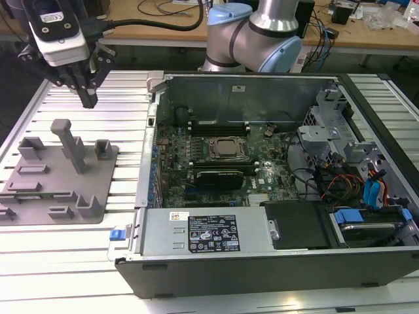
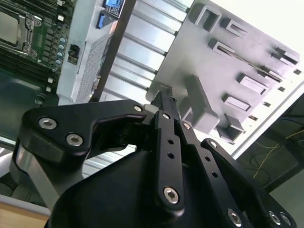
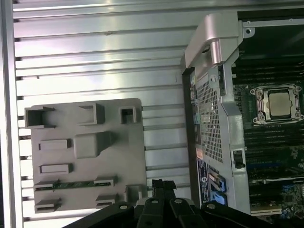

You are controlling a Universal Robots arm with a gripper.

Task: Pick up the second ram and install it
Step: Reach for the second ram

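Observation:
The second ram is a thin green-black stick standing on edge between two brackets of the grey fixture tray; in the second wrist view the ram shows as a thin dark line. My gripper hangs above the far side of the tray, near its tall post, well clear of the stick. Its black fingers meet at the tips, shut with nothing between them. In the first wrist view the gripper sits beside the tray's edge.
The open computer case lies at the exterior view's right, with the motherboard, CPU socket and dark memory slots inside. The case's metal wall stands between tray and board. The robot arm's base is behind the case.

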